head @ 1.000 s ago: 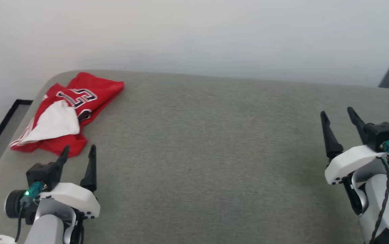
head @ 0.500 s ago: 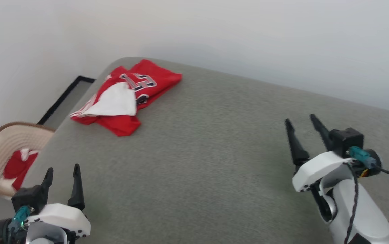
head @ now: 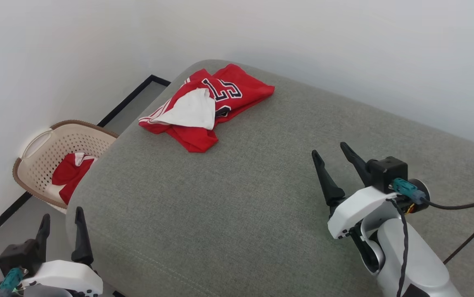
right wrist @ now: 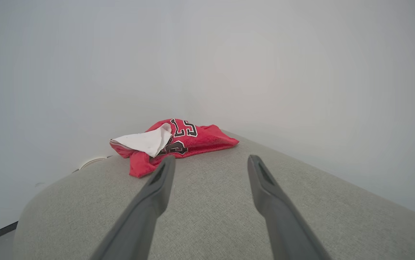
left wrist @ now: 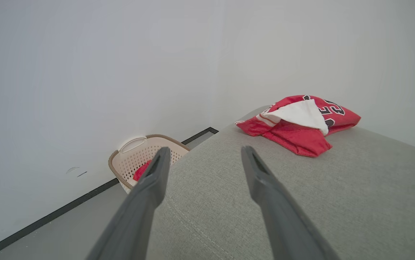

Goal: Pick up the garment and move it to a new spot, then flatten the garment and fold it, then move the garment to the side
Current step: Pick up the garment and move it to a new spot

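Left gripper [head: 62, 214]: hangs spread wide, empty, off cushion [head: 220, 198] edge. Right gripper [head: 328, 149]: same, over cushion. Garment [head: 204, 111]: lies crumpled at far corner.

Diffuse, even light is falling across all views, casting only faint shadows under the garment [head: 204, 111]; wrist views are showing wide-angle stretch, with near fingers [left wrist: 144, 206] blurring

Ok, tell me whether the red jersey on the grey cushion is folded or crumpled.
Crumpled: the red sports jersey lies heaped near the grey cushion's far corner, white lining flipped out over its black numerals.
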You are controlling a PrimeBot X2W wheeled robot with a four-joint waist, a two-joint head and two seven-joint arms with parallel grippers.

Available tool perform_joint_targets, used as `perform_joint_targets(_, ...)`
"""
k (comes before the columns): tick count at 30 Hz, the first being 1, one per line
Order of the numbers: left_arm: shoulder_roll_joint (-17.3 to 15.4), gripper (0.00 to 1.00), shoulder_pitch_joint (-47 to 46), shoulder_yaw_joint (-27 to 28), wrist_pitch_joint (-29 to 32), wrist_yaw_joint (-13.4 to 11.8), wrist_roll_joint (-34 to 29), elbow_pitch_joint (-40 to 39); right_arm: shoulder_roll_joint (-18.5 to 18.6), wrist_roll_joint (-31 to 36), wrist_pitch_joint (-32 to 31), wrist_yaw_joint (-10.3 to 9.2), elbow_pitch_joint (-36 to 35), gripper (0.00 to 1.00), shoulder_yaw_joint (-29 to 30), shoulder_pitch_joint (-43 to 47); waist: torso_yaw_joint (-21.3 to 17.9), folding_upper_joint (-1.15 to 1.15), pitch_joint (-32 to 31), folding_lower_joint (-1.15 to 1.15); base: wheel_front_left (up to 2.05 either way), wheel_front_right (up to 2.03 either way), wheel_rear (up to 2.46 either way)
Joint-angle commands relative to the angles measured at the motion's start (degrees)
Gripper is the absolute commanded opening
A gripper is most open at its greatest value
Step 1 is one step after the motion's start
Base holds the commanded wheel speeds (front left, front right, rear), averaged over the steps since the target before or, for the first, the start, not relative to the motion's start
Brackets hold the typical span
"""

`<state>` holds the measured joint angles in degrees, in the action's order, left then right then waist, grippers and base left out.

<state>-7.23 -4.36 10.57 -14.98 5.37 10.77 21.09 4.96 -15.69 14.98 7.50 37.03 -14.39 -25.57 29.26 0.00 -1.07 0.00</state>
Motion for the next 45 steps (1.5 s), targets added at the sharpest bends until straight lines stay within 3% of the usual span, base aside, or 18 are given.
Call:
perform_joint_targets(1, 0.16, 1.00, 0.48, 0.36, -0.29, 0.28, 0.16, -0.41, -0.11, -0.44, 0.27, -0.02, 0.22, 1.00, -0.15, -0.66, 0.14, 0.00, 0.23, 0.00, 0.00, 0.00, 0.00)
perform_joint_targets(8, -0.83, 1.00, -3.21, -3.16, -0.29, 1.40, -1.79, 1.63, 0.06, -1.04, 0.27, -0.02, 0.06, 1.00, 0.94, 0.79, -0.40, 0.00, 0.68, 0.00, 0.00, 0.00, 0.00)
perform_joint_targets(15, -5.47, 1.00, -15.08, -9.69, 0.58, 2.13, 0.55, 7.83, 0.81, 0.17, 0.27, -0.02, -1.05, 1.00, 1.57, -1.24, -7.86, 0.00, 7.04, 0.00, 0.00, 0.00, 0.00)
perform_joint_targets(24, -17.11, 1.00, -33.53, -18.84, 8.59, 2.06, 12.72, 18.59, 0.60, 1.79, 0.27, -0.01, -3.45, 1.00, 4.21, -4.44, -19.49, 0.00, 16.74, 0.00, 0.00, 0.00, 0.00)
perform_joint_targets(27, -22.52, 1.00, -37.06, -22.00, 14.54, 2.02, 17.61, 22.54, -0.35, 1.67, 0.27, -0.01, -4.52, 1.00, 3.81, -5.25, -23.72, 0.00, 19.17, 0.00, 0.00, 0.00, 0.00)
perform_joint_targets(35, -32.65, 1.00, -41.81, -30.36, 31.96, 2.03, 33.34, 24.65, -1.47, 0.53, 0.27, -0.01, -7.22, 1.00, 4.33, -5.41, -30.94, 0.00, 23.73, 0.00, 0.00, 0.00, 0.00)
perform_joint_targets(40, -36.74, 1.00, -44.63, -32.31, 34.56, 2.03, 37.74, 26.30, -1.74, 0.22, 0.26, -0.01, -9.31, 1.00, 4.68, -6.15, -33.71, 0.00, 27.77, 0.00, 0.00, 0.00, 0.00)
perform_joint_targets(45, -38.51, 1.00, -47.19, -33.76, 35.09, 2.03, 38.03, 31.08, -2.03, 0.19, 0.25, -0.01, -10.92, 1.00, 4.23, -7.25, -35.86, 0.00, 30.84, 0.00, 0.00, 0.00, 0.00)
